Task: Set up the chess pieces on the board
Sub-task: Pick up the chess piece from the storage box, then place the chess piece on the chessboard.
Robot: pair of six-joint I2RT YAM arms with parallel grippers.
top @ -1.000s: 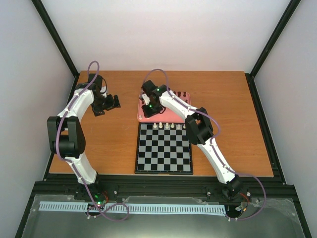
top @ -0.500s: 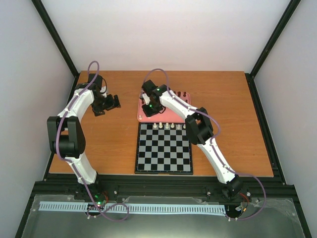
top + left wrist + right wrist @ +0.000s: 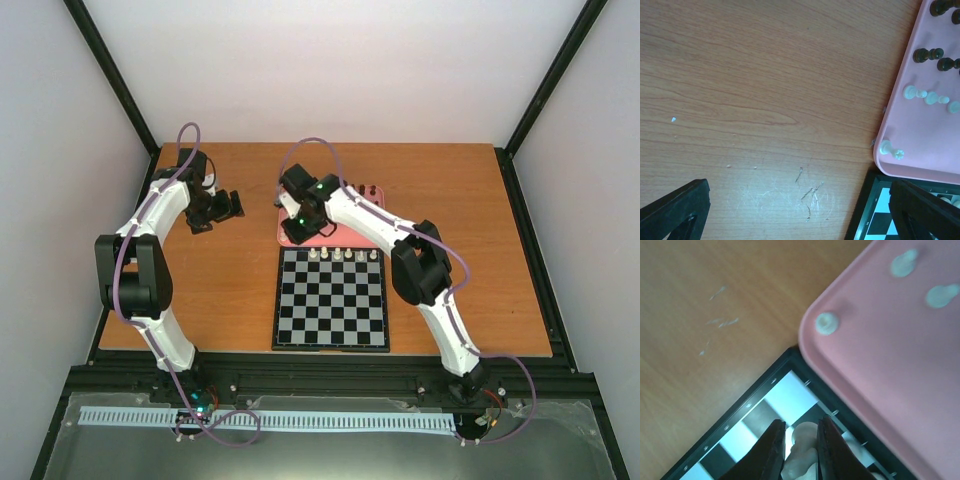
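Right gripper [image 3: 800, 440]: jaws newly closed on one cream-white chess piece [image 3: 801, 456], raised off pink tray [image 3: 900, 365] over board [image 3: 790, 390] far-left corner, placement judged next; left gripper [image 3: 800, 210] wide, empty, above counter [image 3: 765, 75].

Soft, even overhead light fills the white-walled cell, leaving only faint shadows on the wooden table [image 3: 230, 290]. Close up, the right wrist view blurs the pink tray [image 3: 900, 365] and cream chess piece [image 3: 801, 440].
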